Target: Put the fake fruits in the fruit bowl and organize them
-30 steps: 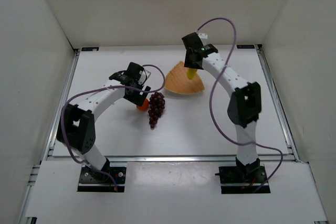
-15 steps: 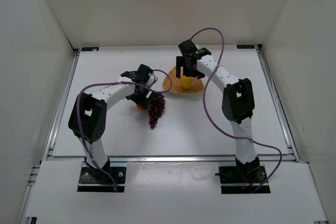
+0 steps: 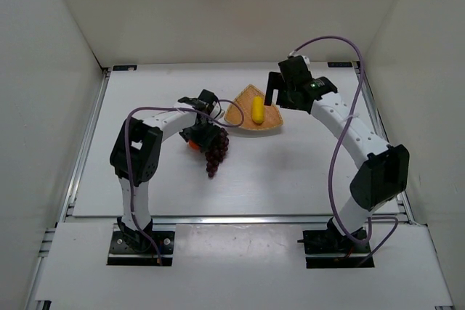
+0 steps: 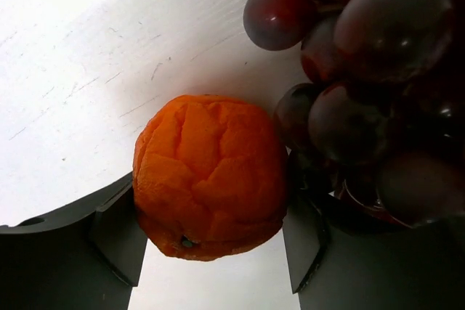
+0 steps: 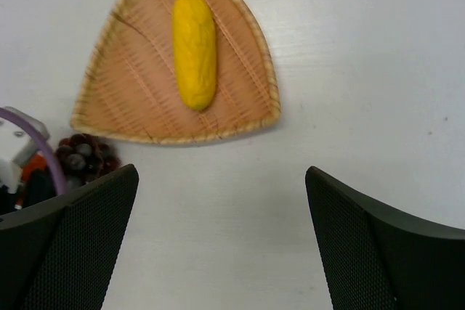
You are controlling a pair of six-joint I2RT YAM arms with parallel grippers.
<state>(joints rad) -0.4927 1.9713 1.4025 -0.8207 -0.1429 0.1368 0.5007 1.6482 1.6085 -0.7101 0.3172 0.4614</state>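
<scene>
The round orange [image 4: 211, 176] sits on the white table between my left gripper's [image 4: 211, 241] fingers, which press on both of its sides; the gripper is shut on it. The dark grape bunch [image 4: 378, 70] lies right beside the orange, touching it. In the top view the orange [image 3: 194, 144] is mostly hidden under the left gripper [image 3: 199, 136], with the grape bunch [image 3: 216, 150] to its right. The yellow fruit [image 5: 194, 50] lies in the woven fruit bowl [image 5: 138, 92]. My right gripper [image 5: 221, 241] hangs open and empty, above and to the right of the bowl [image 3: 243, 99].
White walls close the table on the left, back and right. Metal rails [image 3: 378, 128] run along the table's sides. Purple cables [image 3: 341, 143] loop off both arms. The left arm's elbow [image 3: 134, 154] stands left of the fruits.
My right gripper let go of the yellow fruit in the bowl and pulled back to the right. The bowl lies flat again. My left gripper closed on the orange.
</scene>
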